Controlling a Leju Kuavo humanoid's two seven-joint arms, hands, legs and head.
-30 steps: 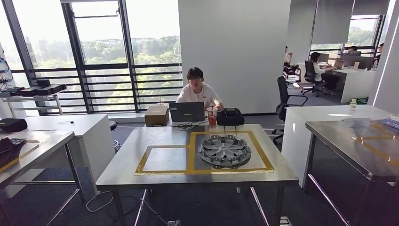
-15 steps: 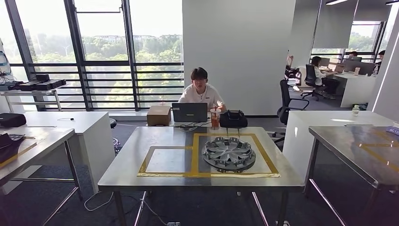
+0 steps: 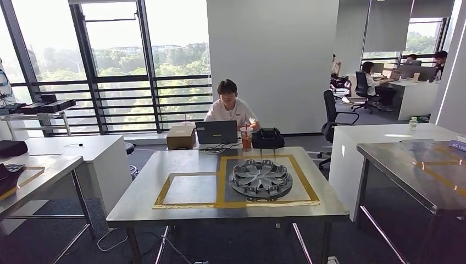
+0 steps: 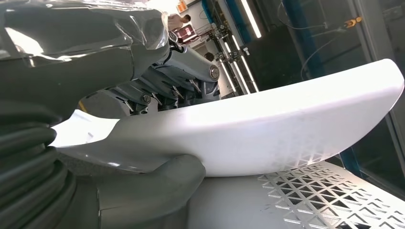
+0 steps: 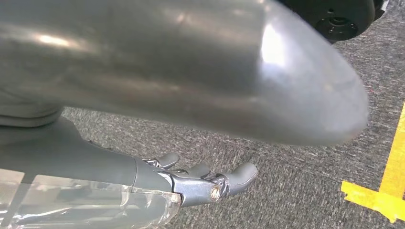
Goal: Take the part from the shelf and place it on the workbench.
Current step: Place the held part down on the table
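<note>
In the left wrist view my left hand [image 4: 143,90] grips a long, smooth, white curved part [image 4: 286,119], with the thumb [image 4: 157,186] on one face and the dark fingers on the other. In the right wrist view close to the camera is the smooth grey thumb of my right hand [image 5: 191,183]. Its fingers lie nearly straight, and carpet shows between them and the thumb. The steel workbench [image 3: 165,209] stands ahead. It carries yellow taped squares: the left square [image 3: 191,188] is bare and a grey wheel cover [image 3: 261,179] lies in the right one.
A person [image 3: 229,107] sits behind the workbench with a laptop [image 3: 217,132], a cardboard box [image 3: 181,136], a cup [image 3: 247,137] and a black bag [image 3: 267,138]. Steel tables stand on the right [image 3: 417,170] and left [image 3: 33,176]. Yellow tape [image 5: 382,191] marks the carpet.
The whole head picture sways up and down and shifts a little, so the camera is moving. Nothing on the workbench has moved.
</note>
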